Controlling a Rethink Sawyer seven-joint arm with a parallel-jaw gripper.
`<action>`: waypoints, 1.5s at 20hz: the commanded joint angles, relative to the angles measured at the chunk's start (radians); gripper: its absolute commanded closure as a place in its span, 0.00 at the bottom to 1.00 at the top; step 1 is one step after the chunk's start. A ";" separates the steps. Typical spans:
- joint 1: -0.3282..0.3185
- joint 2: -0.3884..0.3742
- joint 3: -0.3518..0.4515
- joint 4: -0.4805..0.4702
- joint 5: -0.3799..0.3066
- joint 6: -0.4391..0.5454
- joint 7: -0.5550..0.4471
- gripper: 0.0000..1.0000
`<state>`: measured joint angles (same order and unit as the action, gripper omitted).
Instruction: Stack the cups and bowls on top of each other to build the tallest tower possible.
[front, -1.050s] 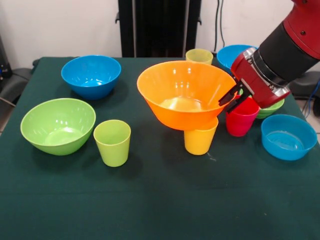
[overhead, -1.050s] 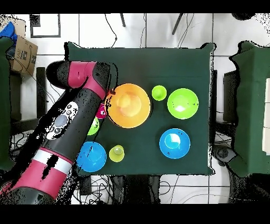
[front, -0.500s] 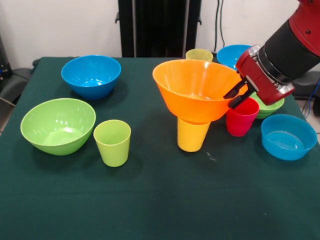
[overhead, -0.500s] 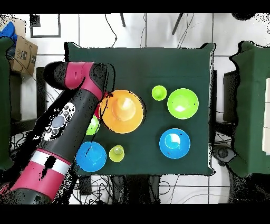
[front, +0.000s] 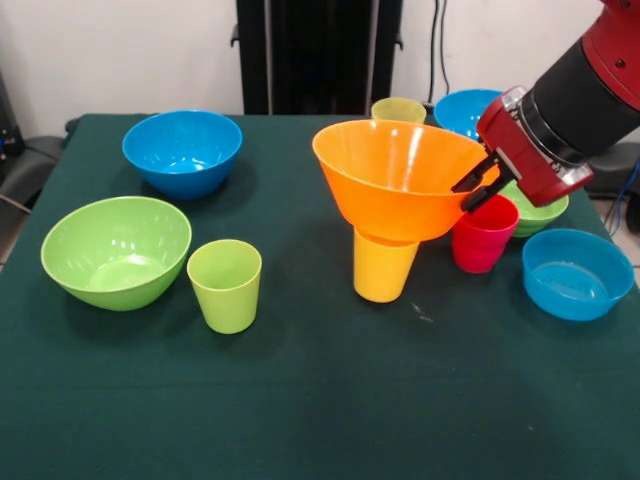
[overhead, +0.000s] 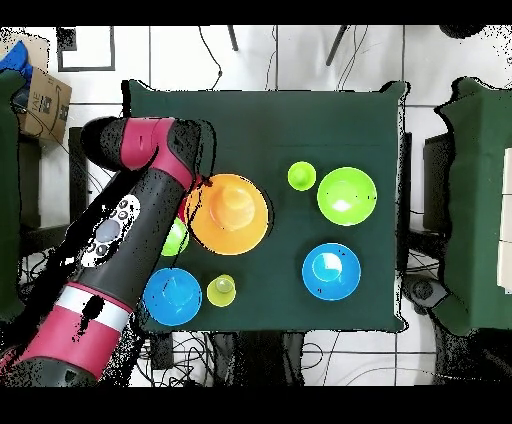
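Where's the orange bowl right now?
In the front view the orange bowl sits on top of the yellow cup, right of the table's centre. The claw grips its right rim, just above the red cup.

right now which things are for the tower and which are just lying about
For the tower: orange bowl in the hand, yellow cup, red cup, lime cup, lime bowl, blue bowls.

Lying about: cardboard box, floor cables.
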<state>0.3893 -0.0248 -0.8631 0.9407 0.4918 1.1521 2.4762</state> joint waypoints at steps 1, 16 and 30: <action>-0.001 0.010 0.136 -0.049 -0.023 0.064 0.083 1.00; -0.036 0.025 0.143 -0.065 -0.034 0.031 0.043 1.00; -0.078 0.032 0.178 -0.073 -0.052 -0.026 -0.019 1.00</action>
<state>0.3396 -0.0210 -0.8435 0.8953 0.4918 1.1526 2.4762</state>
